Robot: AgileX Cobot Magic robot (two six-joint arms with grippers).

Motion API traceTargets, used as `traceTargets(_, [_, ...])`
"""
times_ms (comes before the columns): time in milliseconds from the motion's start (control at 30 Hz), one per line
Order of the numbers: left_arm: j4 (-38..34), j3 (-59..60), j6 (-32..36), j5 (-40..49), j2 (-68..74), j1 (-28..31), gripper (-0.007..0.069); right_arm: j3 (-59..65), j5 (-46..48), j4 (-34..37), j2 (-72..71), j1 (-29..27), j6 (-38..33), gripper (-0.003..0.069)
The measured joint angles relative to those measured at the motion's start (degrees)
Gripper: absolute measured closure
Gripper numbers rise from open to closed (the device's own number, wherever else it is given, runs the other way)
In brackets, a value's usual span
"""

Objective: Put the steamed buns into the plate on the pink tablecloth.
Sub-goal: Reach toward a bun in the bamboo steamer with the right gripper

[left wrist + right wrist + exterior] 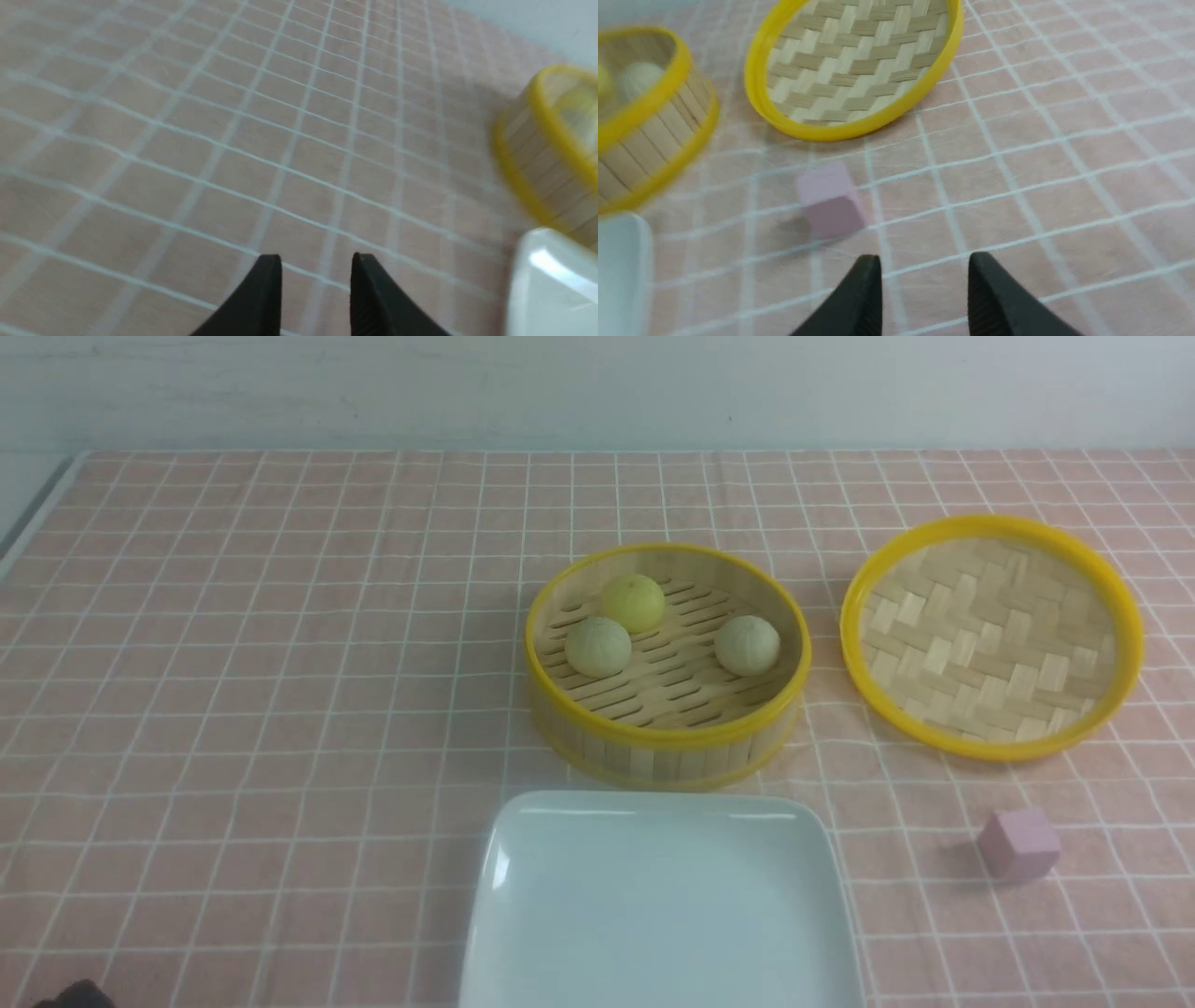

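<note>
Three steamed buns lie in the round bamboo steamer (667, 747): a yellow one (633, 601) at the back, a pale one (597, 647) on the left and a pale one (747, 645) on the right. The white square plate (523, 831) lies empty on the pink tablecloth (233, 663), in front of the steamer. My left gripper (316, 261) is open and empty over bare cloth left of the plate (532, 280). My right gripper (924, 263) is open and empty, just short of the pink cube. In the front view only a dark scrap of the left arm (79, 995) shows.
The woven yellow-rimmed lid (991, 637) lies flat to the right of the steamer. A small pink cube (1019, 843) sits on the cloth right of the plate and shows in the right wrist view (830, 201). A white wall stands behind the table.
</note>
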Motion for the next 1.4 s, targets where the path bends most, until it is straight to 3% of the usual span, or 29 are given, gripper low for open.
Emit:
traceTargets(100, [-19.8, 0.1, -15.6, 1.9, 0.0, 0.0, 0.0386, 0.2, -0.4, 16.5, 0.0, 0.0, 11.7, 0.0419])
traceTargets(233, [-29.9, 0.3, -23.9, 3.4, 0.0, 0.0, 0.0384, 0.5, -0.5, 26.8, 0.0, 0.0, 17.1, 0.0419])
traceTargets(533, [-30.1, 0.2, -25.0, 5.4, 0.0, 0.0, 0.0384, 0.6, -0.7, 30.2, 0.0, 0.0, 17.5, 0.0419])
traceTargets(667, [-28.1, 0.2, -24.6, 3.3, 0.0, 0.0, 0.0386, 0.4, -1.2, 30.3, 0.0, 0.0, 14.0, 0.043])
traceTargets(800, [-25.8, -0.9, -15.5, 0.7, 0.0, -0.3, 0.0407, -3.3, -2.5, 30.3, 0.0, 0.0, 9.0, 0.0501])
traceTargets(867, [-25.5, -7.1, -2.3, 0.6, 0.0, -0.9, 0.0463, -9.3, -1.7, 29.0, 0.3, 0.0, 3.1, 0.0595])
traceTargets(967, [-25.2, -15.9, 10.0, 1.8, 2.0, -0.9, 0.0564, -16.5, 4.0, 24.5, 4.7, 0.0, -3.8, 0.0657])
traceTargets(1067, [-22.2, -22.8, 16.7, 10.8, 9.6, -1.0, 0.0618, -23.9, 18.2, 16.5, 13.2, 0.0, -8.3, 0.0662])
traceTargets(1200, [-16.7, -27.4, 17.9, 27.9, 24.8, -1.0, 0.0625, -32.4, 35.2, 8.0, 26.9, 0.0, -10.0, 0.0661])
traceTargets(1300, [-15.3, -28.3, 18.9, 33.3, 34.3, -1.0, 0.0625, -34.7, 38.2, 10.1, 38.1, 0.0, -14.5, 0.066])
traceTargets(1400, [-14.8, -28.6, 22.4, 32.9, 43.1, -1.1, 0.0625, -35.2, 37.4, 24.0, 50.5, 0.0, -30.4, 0.0647])
